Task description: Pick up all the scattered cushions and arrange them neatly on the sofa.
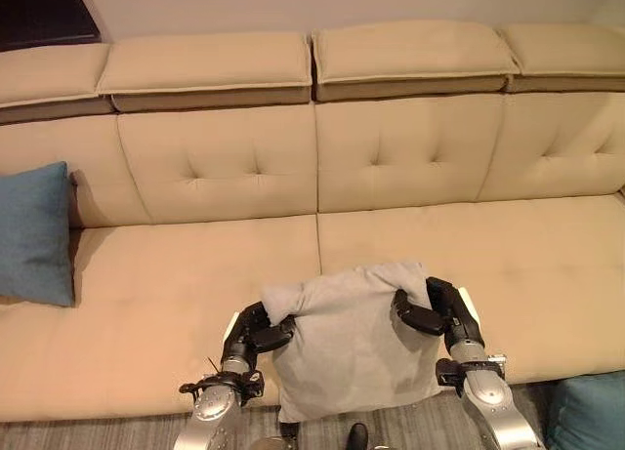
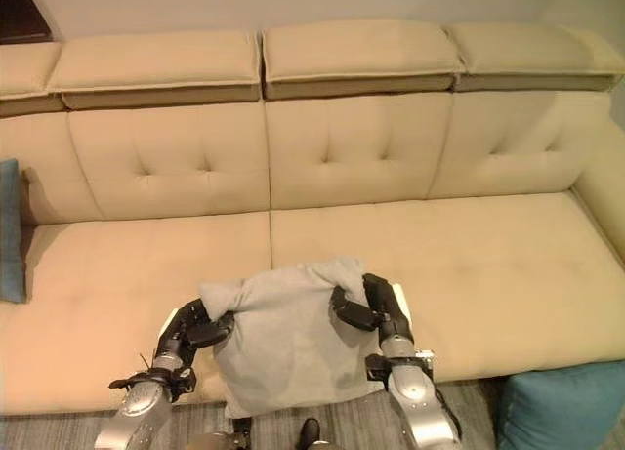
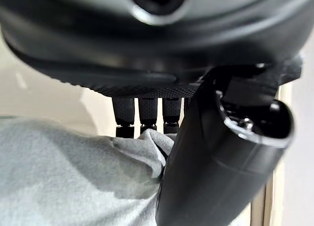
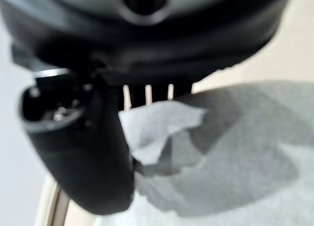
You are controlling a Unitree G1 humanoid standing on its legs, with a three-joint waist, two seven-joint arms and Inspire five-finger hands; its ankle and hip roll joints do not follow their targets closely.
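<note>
The soft grey fabric cushion (image 1: 347,343) hangs between both hands at the front edge of the long beige tufted sofa (image 1: 420,157), its upper corners over the seat and its lower part drooping down in front of the seat edge toward the grey carpeted floor (image 1: 98,435). The left hand (image 1: 256,335) pinches the upper left corner, thumb curled over the cloth with the fingers behind it, as the left wrist view confirms. The right hand (image 1: 435,311) clamps the upper right corner in the same way, a fold of cloth bunched between thumb and fingers in its wrist view. Holding by the two top corners probably keeps the cushion spread flat and facing forward, so it can be set upright against the backrest rather than dropped in a heap.

A blue-teal fabric cushion (image 1: 34,233) already leans on the backrest at the far left end of the seat. Another teal cushion (image 2: 562,406) lies on the floor by the sofa's right front, so the task looks only partly done.

The seat ahead is bare from the middle rightward, giving plenty of room to carry the grey cushion forward. The main hazard, I judge, is its sagging lower edge catching on the seat front unless lifted higher.
</note>
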